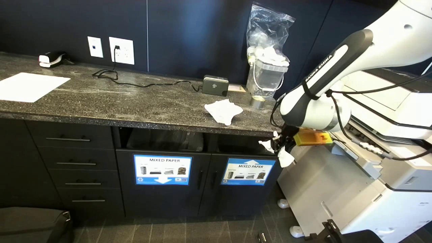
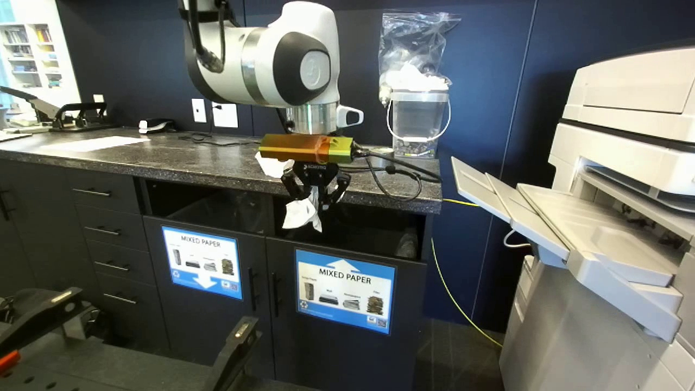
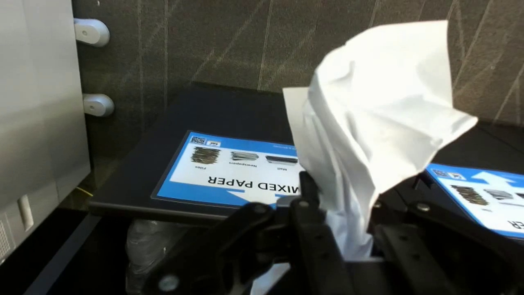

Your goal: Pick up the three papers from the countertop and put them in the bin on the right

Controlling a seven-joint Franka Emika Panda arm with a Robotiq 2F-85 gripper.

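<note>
Pinching crumpled white paper sheet [image 3: 380, 102] in black two-fingered end effector [image 2: 318, 199], poising it near dark flat-fronted right-hand bin [image 2: 347, 345], presumably for dropping in, leaving another crumpled white sheet [image 1: 223, 110] on speckled grey desk [image 1: 152, 103].

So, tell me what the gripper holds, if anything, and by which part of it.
A crumpled white paper, pinched in the gripper by its narrow, bunched section; a wider part flares out past the grip.
</note>
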